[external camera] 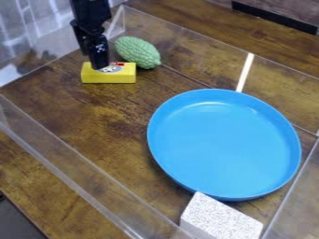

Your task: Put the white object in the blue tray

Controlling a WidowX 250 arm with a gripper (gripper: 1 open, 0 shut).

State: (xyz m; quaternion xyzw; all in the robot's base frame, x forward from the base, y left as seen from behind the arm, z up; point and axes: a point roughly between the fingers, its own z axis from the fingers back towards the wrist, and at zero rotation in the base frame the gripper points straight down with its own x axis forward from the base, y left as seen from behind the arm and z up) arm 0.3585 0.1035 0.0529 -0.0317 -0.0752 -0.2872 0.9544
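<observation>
We see the gripper [93, 63] with jaws apart, holding nothing, poised over the yellow block [108, 72] (not our target), while the white object [219, 219] lies well away, just outside the blue tray [284, 121] by its near rim.

The white object [219, 218], a small speckled block, lies flat at the near edge, far from the pincer [95, 63]. The blue tray [225, 143], round and empty, sits between them, just beside the block.
</observation>
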